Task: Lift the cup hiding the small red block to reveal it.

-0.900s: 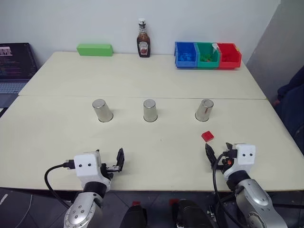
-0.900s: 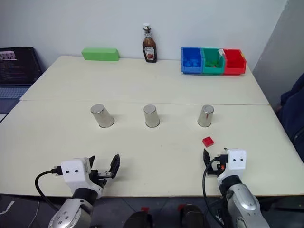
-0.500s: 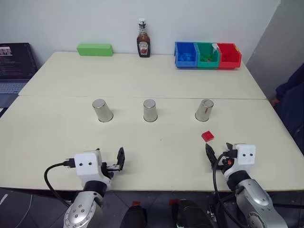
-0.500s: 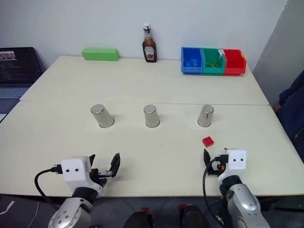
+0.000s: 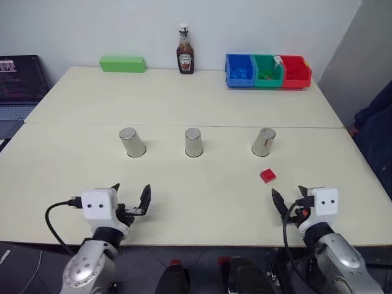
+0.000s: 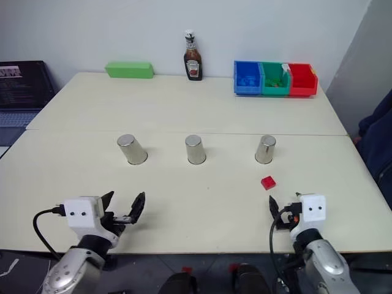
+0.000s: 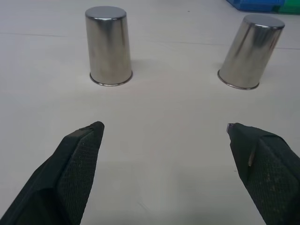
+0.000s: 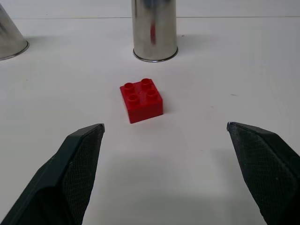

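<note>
**Red block sits in the open; all three cups stand mouth-down**

You have the small red block [image 5: 267, 176] lying bare on the tabletop [image 5: 184, 98], just in front of the right cup [image 5: 263, 142] and apart from it. The middle cup [image 5: 193, 142] and the left cup [image 5: 132, 142] stand in the same row, well apart from one another. Nothing is hidden under a cup as far as you can see, so the reveal looks done, or not yet set up.

Your right claw [image 8: 166, 159] hangs low at the near edge with its fingers spread wide and empty, the block centred ahead of it. Your left claw [image 7: 164, 159] is likewise spread and empty, facing the left and middle cups.

If you must lift a cup, go straight in with the fingers either side of its tapered wall, close near the lower half, and raise it vertically so the rim does not drag.

Room is generous: the near tabletop is bare. The ketchup bottle [image 5: 185, 50], green box [image 5: 122, 64] and coloured bins [image 5: 268, 71] stay far back.
</note>
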`<action>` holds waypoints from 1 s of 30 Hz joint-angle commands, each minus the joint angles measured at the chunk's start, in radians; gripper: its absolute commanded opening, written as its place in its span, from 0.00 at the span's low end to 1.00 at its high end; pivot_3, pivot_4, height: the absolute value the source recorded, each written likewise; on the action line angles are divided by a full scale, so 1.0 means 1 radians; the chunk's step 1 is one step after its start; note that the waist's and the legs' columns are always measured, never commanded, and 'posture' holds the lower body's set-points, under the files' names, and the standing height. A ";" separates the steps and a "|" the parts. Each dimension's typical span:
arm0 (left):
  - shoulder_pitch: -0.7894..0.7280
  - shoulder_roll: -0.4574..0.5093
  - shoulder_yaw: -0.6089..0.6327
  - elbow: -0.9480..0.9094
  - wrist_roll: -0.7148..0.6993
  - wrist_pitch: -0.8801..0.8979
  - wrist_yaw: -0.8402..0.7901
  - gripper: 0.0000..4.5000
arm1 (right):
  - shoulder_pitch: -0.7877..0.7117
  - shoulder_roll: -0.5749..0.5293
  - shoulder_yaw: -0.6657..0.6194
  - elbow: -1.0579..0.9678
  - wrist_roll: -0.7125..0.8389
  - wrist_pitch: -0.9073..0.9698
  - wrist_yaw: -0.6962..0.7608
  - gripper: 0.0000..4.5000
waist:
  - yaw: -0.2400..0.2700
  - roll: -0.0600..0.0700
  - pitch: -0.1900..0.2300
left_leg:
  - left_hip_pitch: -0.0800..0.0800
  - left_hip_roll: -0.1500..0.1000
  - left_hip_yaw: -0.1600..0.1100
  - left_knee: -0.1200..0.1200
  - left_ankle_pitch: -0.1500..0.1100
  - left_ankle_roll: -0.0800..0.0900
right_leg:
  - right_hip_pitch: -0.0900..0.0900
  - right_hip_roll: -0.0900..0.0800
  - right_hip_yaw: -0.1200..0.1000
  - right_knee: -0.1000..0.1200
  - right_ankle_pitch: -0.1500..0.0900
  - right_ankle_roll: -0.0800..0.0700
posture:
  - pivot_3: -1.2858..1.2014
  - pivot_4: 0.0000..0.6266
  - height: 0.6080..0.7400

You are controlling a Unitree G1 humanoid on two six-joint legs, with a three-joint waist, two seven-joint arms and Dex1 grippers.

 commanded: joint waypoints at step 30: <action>-0.080 0.109 0.079 0.149 -0.091 -0.113 -0.197 1.00 | -0.023 -0.074 -0.045 -0.101 0.101 -0.034 0.132 0.99 | 0.001 0.000 0.000 | 0.001 0.000 0.000 0.000 0.000 0.000 | 0.001 0.000 0.000 0.001 0.001 0.001 | 0.52 0.24 1.00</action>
